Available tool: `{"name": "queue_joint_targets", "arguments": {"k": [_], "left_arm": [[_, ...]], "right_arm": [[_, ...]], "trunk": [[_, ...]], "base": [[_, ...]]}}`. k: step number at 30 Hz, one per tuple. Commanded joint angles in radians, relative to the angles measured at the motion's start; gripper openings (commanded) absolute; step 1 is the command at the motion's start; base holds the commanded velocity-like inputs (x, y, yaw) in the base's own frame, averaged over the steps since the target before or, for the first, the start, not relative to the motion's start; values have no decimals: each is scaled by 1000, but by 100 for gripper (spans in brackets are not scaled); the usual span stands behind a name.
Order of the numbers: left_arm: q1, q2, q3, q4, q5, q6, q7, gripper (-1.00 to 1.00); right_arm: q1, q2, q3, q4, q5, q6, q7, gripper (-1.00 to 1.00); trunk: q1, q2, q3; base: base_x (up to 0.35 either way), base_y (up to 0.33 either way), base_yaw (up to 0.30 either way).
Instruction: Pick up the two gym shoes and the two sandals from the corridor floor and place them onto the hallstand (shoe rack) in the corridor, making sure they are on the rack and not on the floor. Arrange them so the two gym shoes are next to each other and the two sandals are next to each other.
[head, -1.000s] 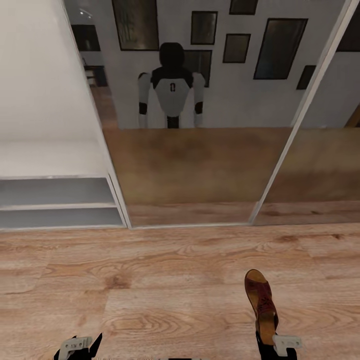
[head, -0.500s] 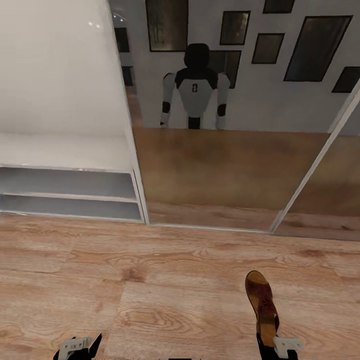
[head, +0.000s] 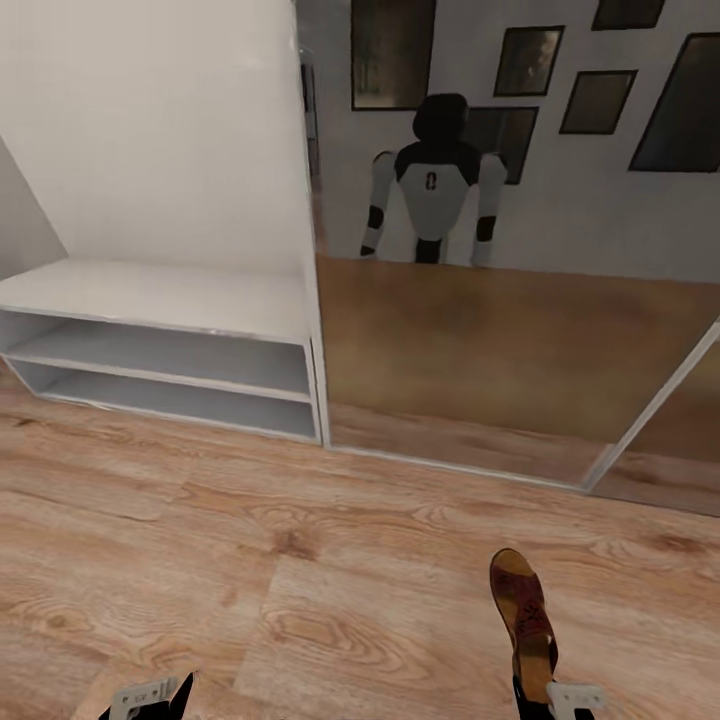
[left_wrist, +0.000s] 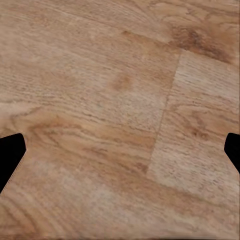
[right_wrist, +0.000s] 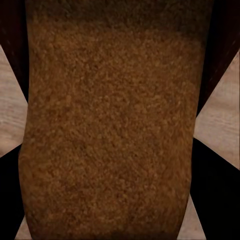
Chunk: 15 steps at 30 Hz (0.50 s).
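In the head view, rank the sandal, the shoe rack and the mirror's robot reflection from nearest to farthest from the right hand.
1. Sandal: held in the right hand, toe pointing forward over the floor.
2. Shoe rack: ahead and well to the left, against the wall.
3. Robot reflection: in the mirror, farthest ahead.

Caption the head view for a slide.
Right end effector carries a sandal over the corridor floor, hallstand ahead-left.

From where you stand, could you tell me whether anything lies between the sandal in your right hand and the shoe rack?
Nothing visible does: only bare wood floor lies between the sandal, held in the right hand, and the shoe rack.
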Motion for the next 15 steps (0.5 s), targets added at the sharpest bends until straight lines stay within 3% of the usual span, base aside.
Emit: {"name": "queue_joint_targets", "arguments": {"k": [1,15], "left_arm": [[-1,0,2,1,11,0,-9,100],[-1,0,2,3,11,0,-9,100]], "right_arm": [[0,1,-8,2,10,-4,5,-100],[0,1,-8,5,10,-4,5,-100]], "trunk": [[0,0,0],[0,0,8]], "base": [[0,0,266],[0,0,269]]}}
